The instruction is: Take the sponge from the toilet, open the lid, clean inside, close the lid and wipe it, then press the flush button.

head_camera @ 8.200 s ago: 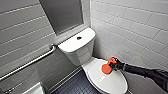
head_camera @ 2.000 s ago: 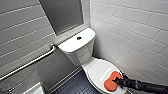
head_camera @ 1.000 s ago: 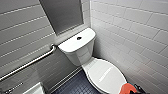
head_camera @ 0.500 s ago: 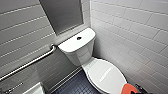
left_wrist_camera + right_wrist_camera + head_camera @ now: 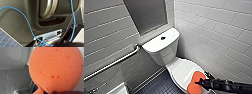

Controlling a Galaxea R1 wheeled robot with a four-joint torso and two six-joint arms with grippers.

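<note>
White ceramic toilet [image 5: 182,70] sat with its lid down. Right gripper [image 5: 200,82] had its jaws clamped on the sponge [image 5: 195,78], right at the lid's front edge; flush button [image 5: 163,38] up on the tank. Guessing pickup's done, so lifting the lid would need hooking its rim

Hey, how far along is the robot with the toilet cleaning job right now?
Done: the sponge is picked up, held in the right gripper. In hand: it is moving over the front of the closed lid of the toilet, which fits wiping the lid. Whether the inside has been cleaned cannot be told with the lid shut. Left: the flush button on the tank top, with nothing near it.
</note>
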